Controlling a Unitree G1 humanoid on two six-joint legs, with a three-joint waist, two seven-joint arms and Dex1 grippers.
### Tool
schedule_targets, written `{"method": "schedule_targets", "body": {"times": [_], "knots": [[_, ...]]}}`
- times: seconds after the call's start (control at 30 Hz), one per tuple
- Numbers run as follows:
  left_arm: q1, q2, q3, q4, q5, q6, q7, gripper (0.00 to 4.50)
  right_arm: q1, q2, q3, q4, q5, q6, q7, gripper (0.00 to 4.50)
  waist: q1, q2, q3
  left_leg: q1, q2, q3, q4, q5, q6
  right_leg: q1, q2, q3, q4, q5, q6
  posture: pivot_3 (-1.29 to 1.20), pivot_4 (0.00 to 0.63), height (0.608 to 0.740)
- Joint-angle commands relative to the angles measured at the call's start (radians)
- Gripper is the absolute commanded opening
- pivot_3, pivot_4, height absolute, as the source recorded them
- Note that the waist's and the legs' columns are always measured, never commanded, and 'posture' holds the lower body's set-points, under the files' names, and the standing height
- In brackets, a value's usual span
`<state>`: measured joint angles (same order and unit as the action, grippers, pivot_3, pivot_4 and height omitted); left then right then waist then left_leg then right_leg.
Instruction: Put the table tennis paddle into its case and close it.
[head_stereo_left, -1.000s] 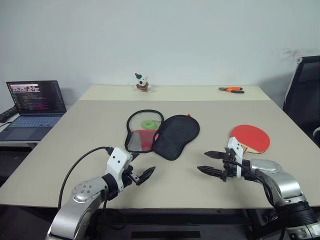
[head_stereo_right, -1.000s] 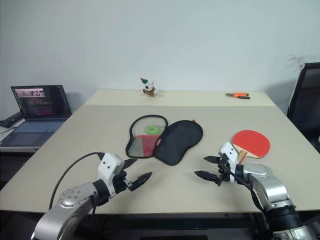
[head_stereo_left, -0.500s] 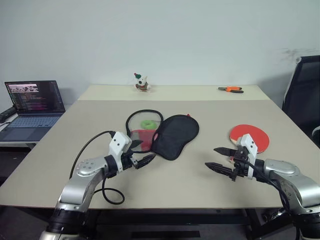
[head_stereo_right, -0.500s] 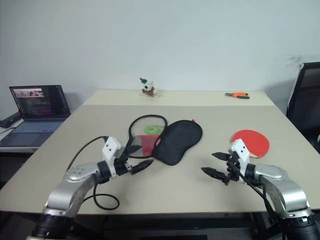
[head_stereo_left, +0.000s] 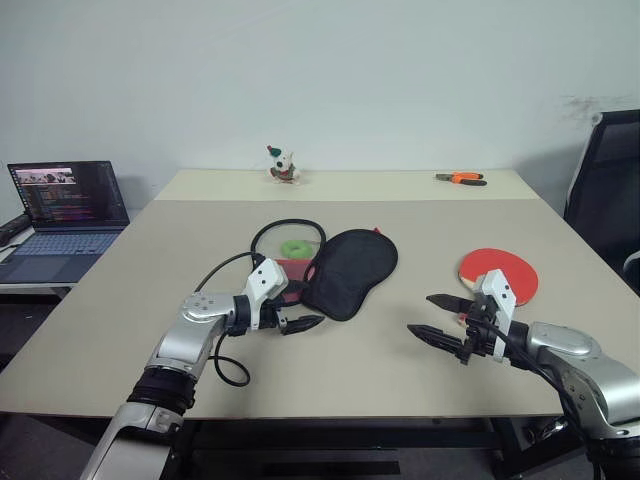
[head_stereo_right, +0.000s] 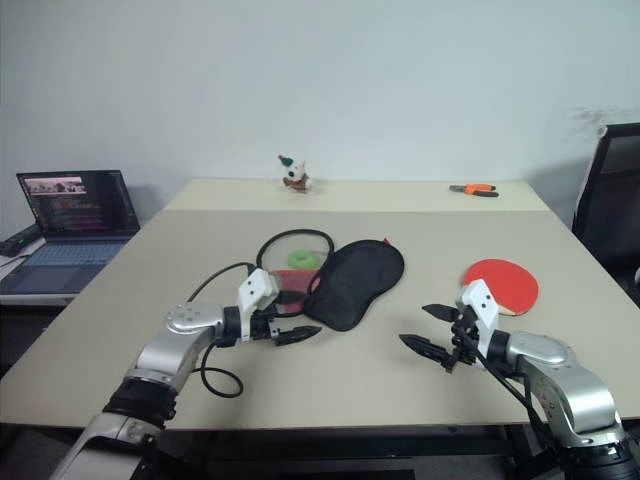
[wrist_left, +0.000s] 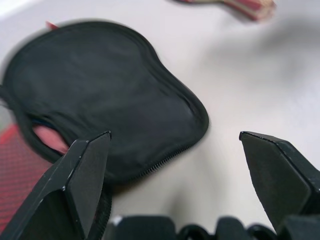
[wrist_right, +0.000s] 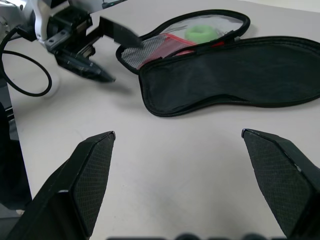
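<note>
Black case (head_stereo_left: 349, 270) open | paddle (head_stereo_left: 499, 274) handle hidden behind right end effector (head_stereo_left: 441, 318)

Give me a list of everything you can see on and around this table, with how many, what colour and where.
table tennis paddle: one, red face, on the table's right side, beside the right gripper.
case: one, black, lying open at the table's centre, red lining and mesh showing on its left half.
green ring: one, green, inside the open left half of the case.
toy figure: one, white with brown, at the far edge of the table.
pliers: one, orange and black, far right of the table.
laptop: one, dark, screen lit, on a side surface at the left.
chair: one, black, at the right.
table: one, beige.
left gripper: one, black fingers, open, at the case's near left edge.
right gripper: one, black fingers, open, empty.
</note>
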<state>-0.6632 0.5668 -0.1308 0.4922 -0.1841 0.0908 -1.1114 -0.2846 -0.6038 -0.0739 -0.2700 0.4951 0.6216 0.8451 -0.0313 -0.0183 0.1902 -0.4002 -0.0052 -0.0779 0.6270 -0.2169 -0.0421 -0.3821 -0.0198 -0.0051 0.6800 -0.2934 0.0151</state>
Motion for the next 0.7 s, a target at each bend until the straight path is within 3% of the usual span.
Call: {"method": "schedule_targets", "body": {"times": [0.03, 0.43, 0.7], "knots": [[-0.047, 0.016, -0.003, 0.061, 0.028, -0.052, -0.045, 4.49, -0.007, 0.007, 0.003, -0.045, 0.024, -0.009, 0.0, 4.46, 0.001, 0.0, 0.0, 0.0, 0.0, 0.0, 0.0, 0.0, 0.0, 0.0, 0.0, 0.0, 0.0, 0.0, 0.0, 0.0, 0.15, 0.74], [-0.169, -0.081, 0.001, 0.275, 0.084, -0.155, -0.054, 4.49, -0.004, 0.021, 0.019, -0.052, 0.017, -0.004, -0.012, 4.46, 0.003, 0.0, 0.0, -0.002, 0.0, -0.001, 0.001, 0.0, 0.0, 0.0, -0.001, -0.002, 0.0, 0.0, 0.0, 0.0, 0.15, 0.74], [-0.063, -0.051, 0.064, 0.1, 0.017, -0.067, -0.06, 4.49, -0.051, 0.073, 0.073, -0.04, 0.008, 0.004, -0.052, 4.46, -0.005, 0.0, 0.0, -0.001, 0.001, -0.001, 0.0, 0.0, 0.0, 0.0, 0.0, -0.001, 0.001, 0.0, 0.0, 0.0, 0.15, 0.74]]}}
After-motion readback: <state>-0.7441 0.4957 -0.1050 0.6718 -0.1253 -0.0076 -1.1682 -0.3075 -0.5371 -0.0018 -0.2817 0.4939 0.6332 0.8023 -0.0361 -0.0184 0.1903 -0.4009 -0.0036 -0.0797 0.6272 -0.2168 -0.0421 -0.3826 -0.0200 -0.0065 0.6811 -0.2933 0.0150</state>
